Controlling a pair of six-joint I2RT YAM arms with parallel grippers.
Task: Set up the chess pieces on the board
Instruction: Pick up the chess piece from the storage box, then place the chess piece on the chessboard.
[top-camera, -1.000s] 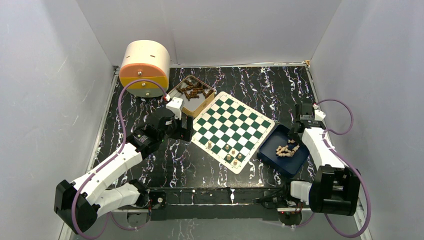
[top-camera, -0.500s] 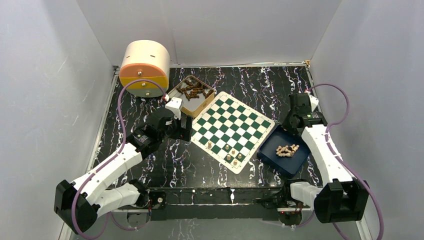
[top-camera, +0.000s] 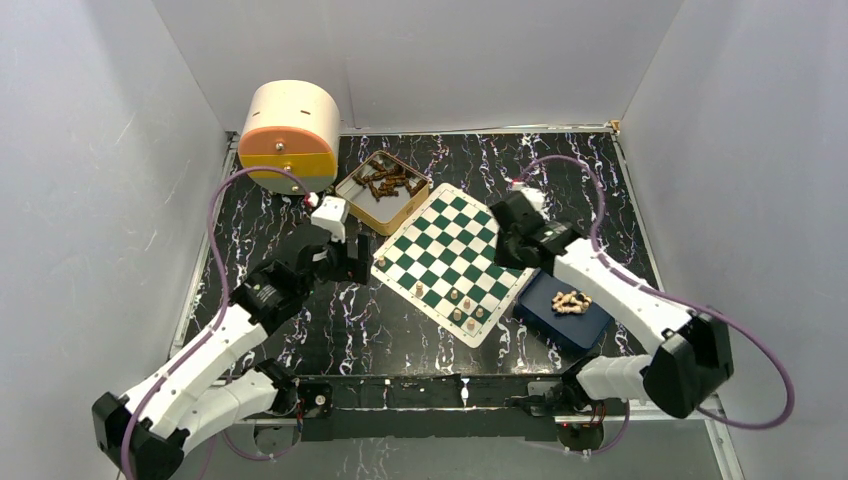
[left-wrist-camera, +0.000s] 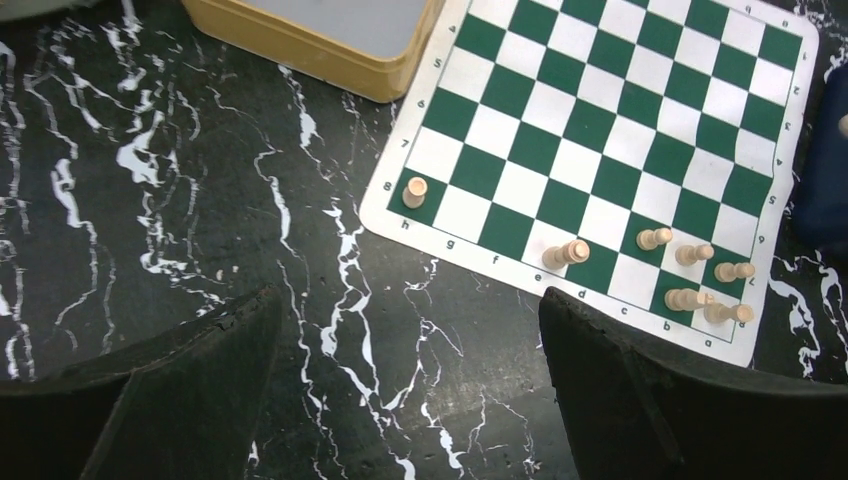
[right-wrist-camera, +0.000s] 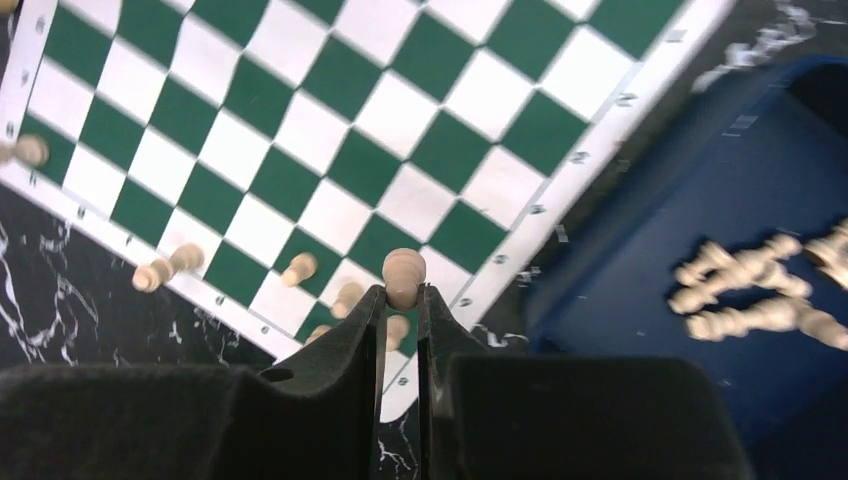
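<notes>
**Top, left wrist and right wrist views.** The board (top-camera: 460, 262), a green-and-white checked mat, lies cornerwise on the black marbled table (top-camera: 580, 180). It sits between a tan box (top-camera: 405, 208) at its far-left edge and a dark blue tray (top-camera: 590, 328) just beside its right edge.

Seven light tan chess pieces (left-wrist-camera: 694, 253) stand on the board. One is alone on the left corner square (left-wrist-camera: 414, 191). The other six are along the near edge, grouped towards the near corner.

The right jaws hang above the right part of the board, close to the tray. They are pressed together on a held chess piece (right-wrist-camera: 404, 276) with a round head, which shows above the fingertips. The left jaws are spread wide and hold nothing. They hover over bare table just beside the board's left corner.

More tan pieces (top-camera: 572, 300) lie in a loose heap in the tray. Dark brown pieces (top-camera: 385, 182) fill the tan box. A cream-and-orange round container (top-camera: 290, 130) stands at the far left of the table.
</notes>
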